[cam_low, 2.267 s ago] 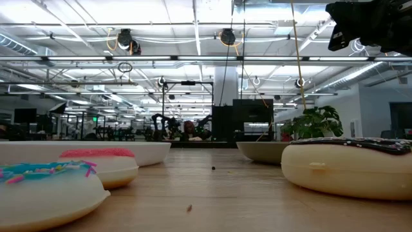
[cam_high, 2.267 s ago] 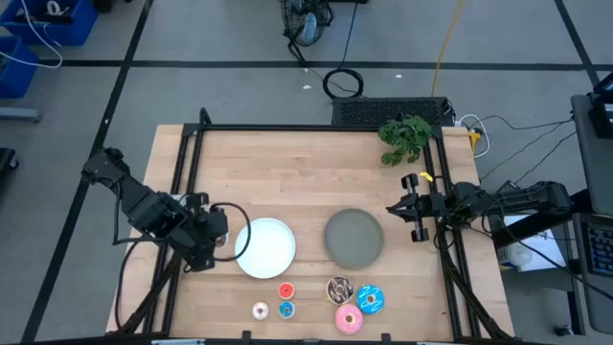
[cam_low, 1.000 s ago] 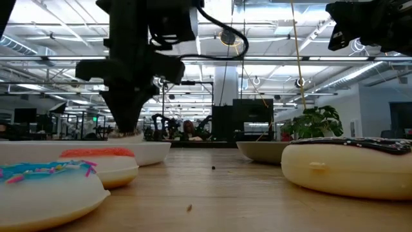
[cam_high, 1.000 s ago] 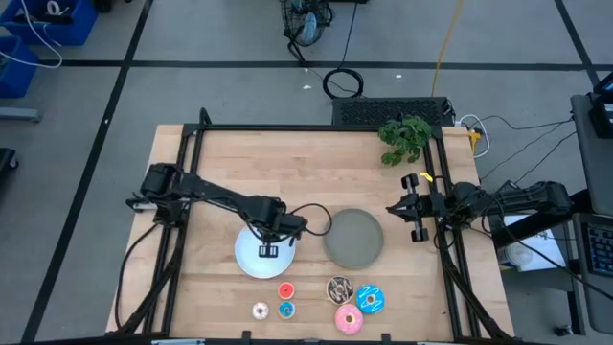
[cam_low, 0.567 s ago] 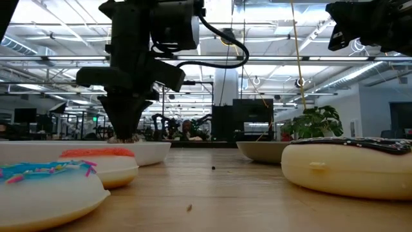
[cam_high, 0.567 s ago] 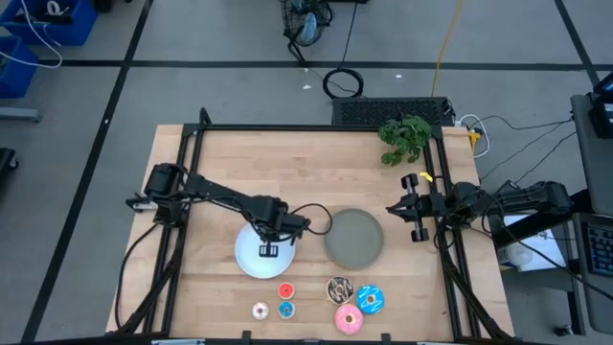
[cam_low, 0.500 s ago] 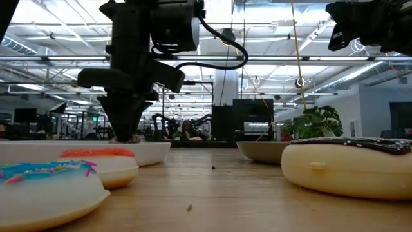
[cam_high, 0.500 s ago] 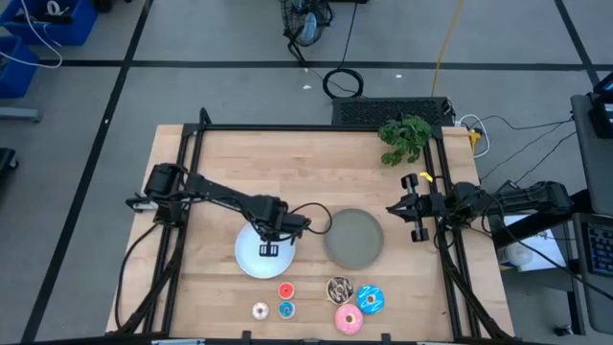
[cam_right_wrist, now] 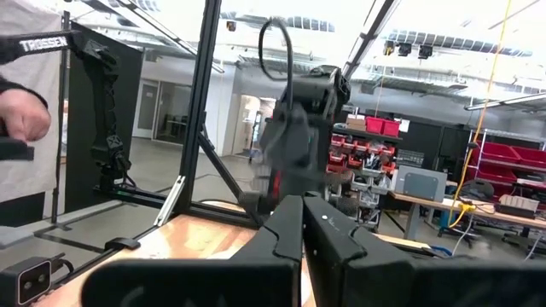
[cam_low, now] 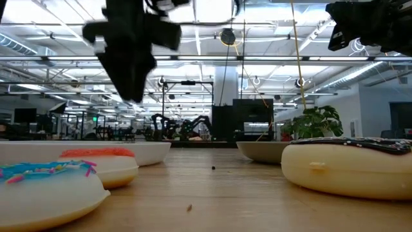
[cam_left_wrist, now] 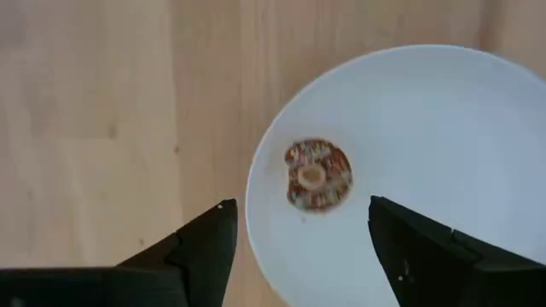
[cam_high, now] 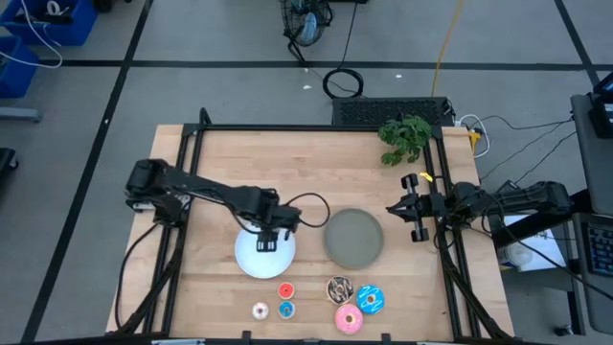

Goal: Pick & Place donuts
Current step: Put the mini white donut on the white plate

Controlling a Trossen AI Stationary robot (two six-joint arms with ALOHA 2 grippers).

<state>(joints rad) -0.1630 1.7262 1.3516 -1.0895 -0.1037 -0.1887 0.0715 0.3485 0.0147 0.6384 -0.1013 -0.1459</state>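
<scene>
the only writing that can be read is the white word "trossen" on a dark panel (cam_right_wrist: 47,43) at the edge of the right wrist view, just above a person's hand (cam_right_wrist: 21,118).

the small brown donut (cam_left_wrist: 317,175) lies flat near the rim of the white plate (cam_high: 251,259), hole facing up, so it has no long axis to speak of. the left gripper (cam_high: 267,243) hangs above the plate with its fingers (cam_left_wrist: 205,243) spread wide and holding nothing — the donut shows between them in the left wrist view, well clear of both. in the high view that donut is covered by the gripper.

the other donuts lie flat on the wood at the table's near edge: the small red donut (cam_high: 285,290), the small white donut (cam_high: 260,310) and the small blue donut (cam_high: 285,310) close together, then the chocolate sprinkled donut (cam_high: 339,287), the blue sprinkled donut (cam_high: 370,299) and the pink donut (cam_high: 349,319) bunched beside them. the grey plate (cam_high: 353,238) sits just beside the white one.

the right gripper (cam_high: 398,207) waits at the table's right edge, its fingers (cam_right_wrist: 286,230) pressed together.

in the low view the left arm is a dark blur, and the nearest donuts are cut off by the frame.
</scene>
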